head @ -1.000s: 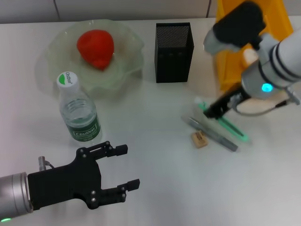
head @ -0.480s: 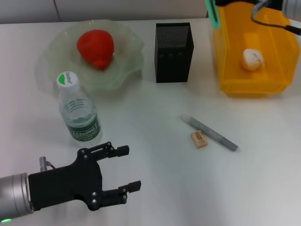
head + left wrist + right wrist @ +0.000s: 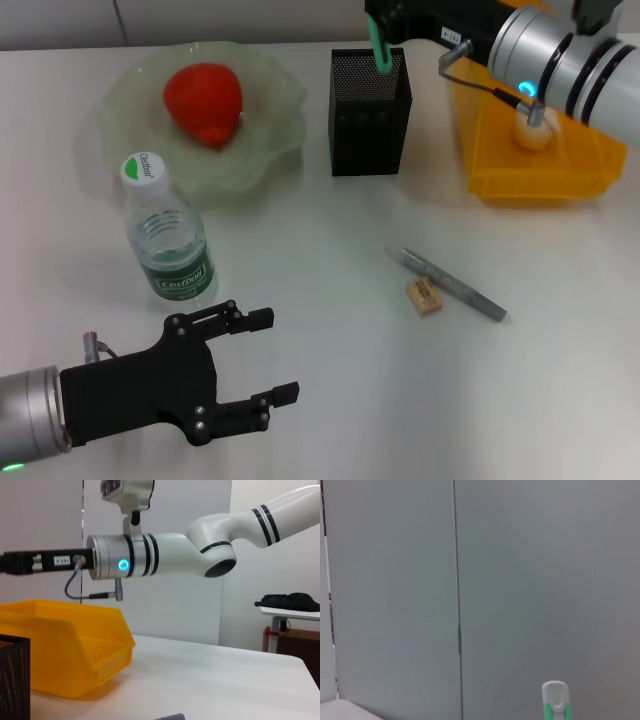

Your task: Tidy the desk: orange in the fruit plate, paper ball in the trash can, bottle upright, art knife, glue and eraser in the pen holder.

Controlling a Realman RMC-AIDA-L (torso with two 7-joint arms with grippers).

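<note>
My right gripper (image 3: 384,14) is shut on the green art knife (image 3: 380,48), which hangs upright with its lower end at the mouth of the black mesh pen holder (image 3: 369,104). The knife's white-and-green end (image 3: 555,700) shows in the right wrist view. The grey glue stick (image 3: 449,284) and the tan eraser (image 3: 424,297) lie side by side on the table. An upright bottle (image 3: 168,236) stands near the fruit plate (image 3: 262,148), which holds the orange (image 3: 203,101). The paper ball (image 3: 534,130) lies in the yellow trash can (image 3: 520,182). My left gripper (image 3: 257,369) is open at the near left, holding nothing.
In the left wrist view the right arm (image 3: 150,560) reaches across above the yellow trash can (image 3: 65,645), and a corner of the pen holder (image 3: 12,676) shows. The white table (image 3: 330,400) stretches between the left gripper and the glue.
The right arm lifted the green art knife off the table beside the glue, swung it up past the trash can, and now holds it over the pen holder. The left arm stayed still.
</note>
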